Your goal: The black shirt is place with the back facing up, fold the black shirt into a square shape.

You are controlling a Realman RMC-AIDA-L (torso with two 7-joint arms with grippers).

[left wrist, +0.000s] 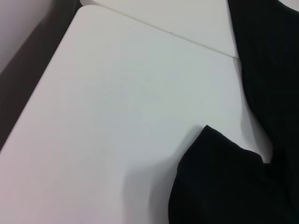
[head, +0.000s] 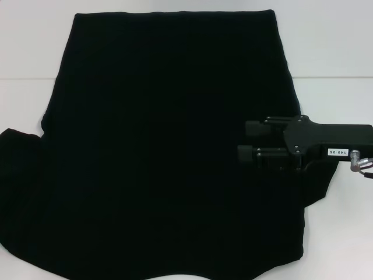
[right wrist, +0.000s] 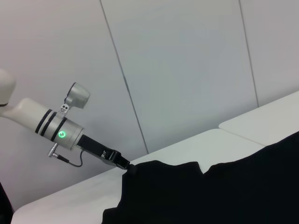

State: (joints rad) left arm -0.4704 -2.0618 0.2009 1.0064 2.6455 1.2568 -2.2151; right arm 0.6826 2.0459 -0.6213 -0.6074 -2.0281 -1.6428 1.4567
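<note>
Head view shows the large plain black soft fabric shirt (head: pixel 163 146) spread flat over the white smooth tabletop (head: pixel 344 52), covering most of it; its far hem runs straight across near the table's far side, and its near edge curves along the bottom of the picture. One sleeve bulges out on the robot's left, and bare white surface lies open beyond it, along the far edge and down the right side. No lettering shows on the upturned cloth. From the right, the right gripper (head: pixel 240 140), black and boxy, reaches in level over the shirt's right edge, its two fingers pointing inward with a wide dark gap between them; they pinch no fabric. The left wrist view shows the sleeve held a little off the table with wide bare surface beside it. In the right wrist view the left gripper (right wrist: pixel 126 165), on a white arm with a green light, sits at the shirt's far-side edge, grasping the fabric
</note>
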